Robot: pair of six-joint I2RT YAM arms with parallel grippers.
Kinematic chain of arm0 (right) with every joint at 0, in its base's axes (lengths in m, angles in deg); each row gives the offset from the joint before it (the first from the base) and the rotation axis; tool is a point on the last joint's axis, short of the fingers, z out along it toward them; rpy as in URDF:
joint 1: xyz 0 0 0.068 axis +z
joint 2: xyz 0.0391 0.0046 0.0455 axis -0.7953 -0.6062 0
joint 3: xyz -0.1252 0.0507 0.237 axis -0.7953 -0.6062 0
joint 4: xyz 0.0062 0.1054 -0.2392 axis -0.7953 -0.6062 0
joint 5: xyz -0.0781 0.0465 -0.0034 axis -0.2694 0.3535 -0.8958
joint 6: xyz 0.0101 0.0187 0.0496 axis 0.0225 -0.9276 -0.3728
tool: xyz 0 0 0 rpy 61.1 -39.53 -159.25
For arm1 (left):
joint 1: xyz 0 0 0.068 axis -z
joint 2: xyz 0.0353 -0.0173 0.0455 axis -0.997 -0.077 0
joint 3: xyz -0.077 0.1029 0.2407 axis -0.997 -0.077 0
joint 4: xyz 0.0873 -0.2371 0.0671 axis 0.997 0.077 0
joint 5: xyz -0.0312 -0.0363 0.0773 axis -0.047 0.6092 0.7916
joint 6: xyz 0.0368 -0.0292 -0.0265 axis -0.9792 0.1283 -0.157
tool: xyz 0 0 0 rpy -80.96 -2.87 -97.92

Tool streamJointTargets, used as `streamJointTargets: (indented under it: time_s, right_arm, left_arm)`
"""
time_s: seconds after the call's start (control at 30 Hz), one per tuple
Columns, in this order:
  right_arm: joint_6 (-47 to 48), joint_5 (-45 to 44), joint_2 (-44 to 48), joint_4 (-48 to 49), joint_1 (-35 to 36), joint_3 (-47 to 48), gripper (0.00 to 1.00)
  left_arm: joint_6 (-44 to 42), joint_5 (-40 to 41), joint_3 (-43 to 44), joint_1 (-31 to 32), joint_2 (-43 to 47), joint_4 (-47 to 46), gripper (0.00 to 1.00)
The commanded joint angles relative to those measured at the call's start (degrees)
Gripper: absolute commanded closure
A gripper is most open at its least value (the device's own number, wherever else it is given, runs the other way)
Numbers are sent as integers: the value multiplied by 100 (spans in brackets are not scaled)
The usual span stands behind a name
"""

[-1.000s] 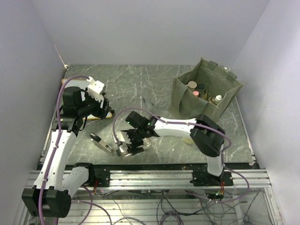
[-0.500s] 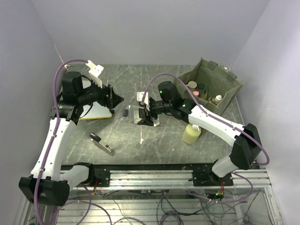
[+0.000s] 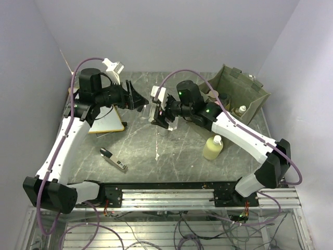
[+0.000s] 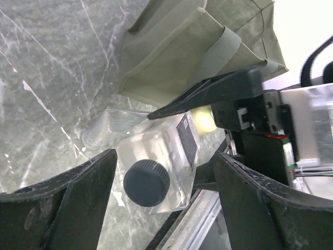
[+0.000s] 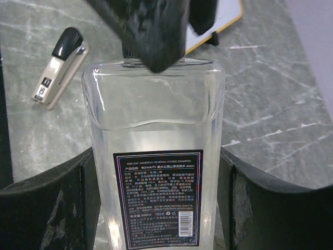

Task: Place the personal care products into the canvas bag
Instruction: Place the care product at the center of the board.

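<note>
Bottle (image 5: 156, 130) sits, seemingly gripped, in right end effector (image 5: 158, 219).

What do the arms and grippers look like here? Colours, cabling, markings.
White links and bulky black joints on the left arm and right arm; a purple cable loops along each. The right arm shows green lights. The left gripper and right gripper have broad matte-black fingers, with white housing behind. No legible markings.

Five bottles (image 3: 213, 147), one bag (image 3: 258, 99), one stapler (image 3: 113, 159), one board (image 3: 106, 122).
</note>
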Motion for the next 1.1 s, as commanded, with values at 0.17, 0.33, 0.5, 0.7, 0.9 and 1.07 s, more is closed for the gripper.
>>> streamJointTargets:
  time_s: [0.17,0.33,0.5,0.7,0.9,1.07]
  right_arm:
    - [-124,-770,144,374,-2,772,100]
    - [-106,-1046,121,377,3,856,100]
    - [-74,-1211,115,402,-8,856,100]
    - [-35,-1343,196,462,-35,767,100]
    - [25,-1391,280,560,-119,600,100]
    - [36,-1385,320,565,-173,608,100]
  left_arm:
    - [876,-283,339,186,-486,-25,16]
    - [1065,-414,435,368,-742,-122,25]
    - [1244,-603,501,505,-1019,-244,38]
    - [1238,-706,671,682,-1205,-349,54]
    - [1077,-869,799,836,-1246,-486,74]
    - [1166,-1015,700,1002,-1215,-626,51]
